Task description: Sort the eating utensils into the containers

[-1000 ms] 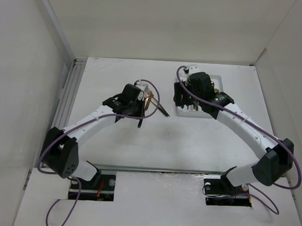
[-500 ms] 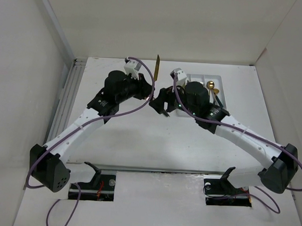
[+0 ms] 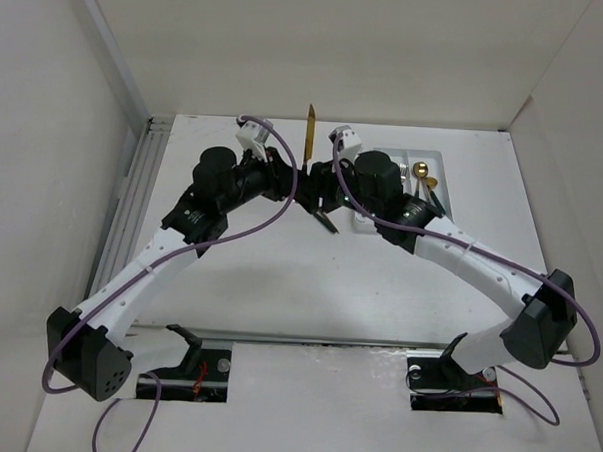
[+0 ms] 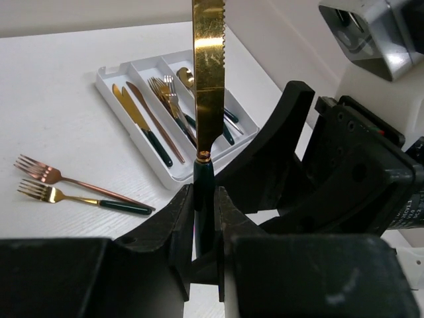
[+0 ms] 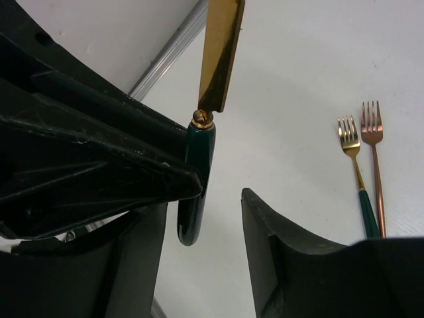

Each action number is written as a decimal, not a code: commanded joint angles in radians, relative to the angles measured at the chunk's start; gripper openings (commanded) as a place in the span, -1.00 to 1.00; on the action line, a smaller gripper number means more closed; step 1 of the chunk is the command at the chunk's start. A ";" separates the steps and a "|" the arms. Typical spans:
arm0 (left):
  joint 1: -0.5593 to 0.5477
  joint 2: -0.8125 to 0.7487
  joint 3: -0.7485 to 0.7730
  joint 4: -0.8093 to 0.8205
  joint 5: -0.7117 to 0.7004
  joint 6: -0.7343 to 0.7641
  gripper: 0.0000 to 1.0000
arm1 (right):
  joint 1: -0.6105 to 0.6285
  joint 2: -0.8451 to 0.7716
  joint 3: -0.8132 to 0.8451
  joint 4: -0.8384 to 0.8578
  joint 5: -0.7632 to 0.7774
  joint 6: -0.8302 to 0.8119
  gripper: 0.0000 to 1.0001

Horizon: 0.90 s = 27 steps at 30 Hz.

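Note:
My left gripper (image 3: pixel 299 182) is shut on the dark green handle of a gold knife (image 3: pixel 309 136) and holds it upright above the table; the wrist view shows the handle between its jaws (image 4: pixel 205 199) and the serrated blade (image 4: pixel 209 66) above. My right gripper (image 3: pixel 321 187) is open and faces it, its jaws (image 5: pixel 202 218) around the lower end of the knife handle (image 5: pixel 197 179) without touching it. The white tray (image 4: pixel 106 74) holds knives (image 4: pixel 142 119), forks (image 4: pixel 172 106) and spoons (image 4: pixel 189 79) in separate compartments. Two forks (image 4: pixel 79 189) lie on the table.
The tray (image 3: pixel 437 157) sits at the back right, a gold spoon (image 3: pixel 421 171) showing in it. The two loose forks (image 5: pixel 364 152) lie side by side under the grippers. White walls enclose the table, with a metal rail (image 3: pixel 133 189) along the left edge.
My left arm raised the knife it already held and stood it upright. My right arm left the tray and swung left until its open jaws came around the knife handle.

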 commanded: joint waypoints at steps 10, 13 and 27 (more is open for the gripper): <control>-0.006 -0.026 -0.022 0.048 0.043 -0.032 -1.00 | 0.003 0.037 0.083 0.072 0.025 -0.001 -1.00; -0.006 -0.014 -0.022 0.016 0.007 -0.032 -0.60 | 0.003 0.037 0.083 0.072 0.080 -0.012 -1.00; 0.048 -0.003 -0.060 -0.197 -0.316 0.084 1.00 | -0.385 0.373 0.279 -0.444 0.071 -0.032 -1.00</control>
